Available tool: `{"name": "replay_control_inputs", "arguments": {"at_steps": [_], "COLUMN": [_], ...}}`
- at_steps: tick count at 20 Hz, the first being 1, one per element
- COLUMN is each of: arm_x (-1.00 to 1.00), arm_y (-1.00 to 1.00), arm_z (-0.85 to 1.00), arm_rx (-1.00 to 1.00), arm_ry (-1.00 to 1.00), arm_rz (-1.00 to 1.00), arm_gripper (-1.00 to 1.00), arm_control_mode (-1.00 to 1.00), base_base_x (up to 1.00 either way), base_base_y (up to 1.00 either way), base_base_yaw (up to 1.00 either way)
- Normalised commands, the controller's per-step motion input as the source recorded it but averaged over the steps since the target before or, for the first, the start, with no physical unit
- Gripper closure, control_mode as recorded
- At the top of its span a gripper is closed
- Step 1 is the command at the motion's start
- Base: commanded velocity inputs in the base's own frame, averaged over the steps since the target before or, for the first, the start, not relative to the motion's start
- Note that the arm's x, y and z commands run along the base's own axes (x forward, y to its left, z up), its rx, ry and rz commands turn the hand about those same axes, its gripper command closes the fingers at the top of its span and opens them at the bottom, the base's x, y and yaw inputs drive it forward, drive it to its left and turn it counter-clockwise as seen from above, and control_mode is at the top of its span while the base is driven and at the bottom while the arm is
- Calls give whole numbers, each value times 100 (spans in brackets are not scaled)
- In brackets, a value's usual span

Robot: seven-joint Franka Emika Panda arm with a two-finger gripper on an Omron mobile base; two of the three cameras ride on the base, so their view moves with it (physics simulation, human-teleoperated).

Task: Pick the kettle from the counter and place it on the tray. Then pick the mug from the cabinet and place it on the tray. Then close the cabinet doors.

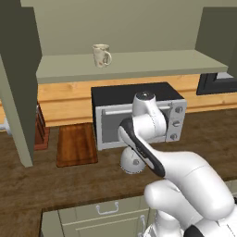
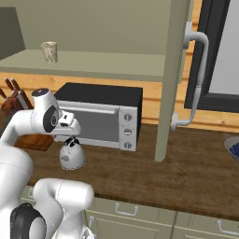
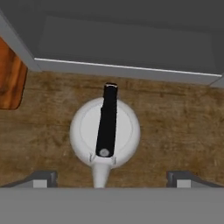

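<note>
Presently: jaws spread wide above kettle (image 3: 105, 133), frame centre, on worktop (image 3: 175, 127) before microwave (image 2: 100, 116).
Risk: jaws misaligned with black handle (image 3: 107, 120) could glance off, tipping kettle short of tray (image 1: 76, 144).

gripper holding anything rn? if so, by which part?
Nothing is held. The gripper is open, its fingertips wide apart above the kettle, on either side of the black handle, not touching it. The kettle sits on the counter.

A kitchen: microwave (image 1: 139, 113) on wood counter (image 2: 196, 172), olive cabinet (image 1: 115, 28) above.
</note>
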Motion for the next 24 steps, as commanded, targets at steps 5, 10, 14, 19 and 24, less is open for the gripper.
{"name": "replay_control_inputs", "arguments": {"at_steps": [5, 10, 14, 19, 24], "arm_x": [11, 19, 20, 18, 9], "arm_y": [3, 0, 1, 0, 0], "arm_z": [-27, -22, -20, -18, -18], "arm_rx": [0, 0, 0, 0, 0], "arm_ry": [2, 2, 5, 6, 4], "arm_rz": [0, 0, 0, 0, 0], "arm_gripper": [-100, -100, -100, -100, -100], "arm_control_mode": [-100, -100, -100, -100, -100], "base_base_x": [0, 0, 0, 0, 0], "base_base_y": [0, 0, 0, 0, 0], "base_base_yaw": [0, 0, 0, 0, 0]}}
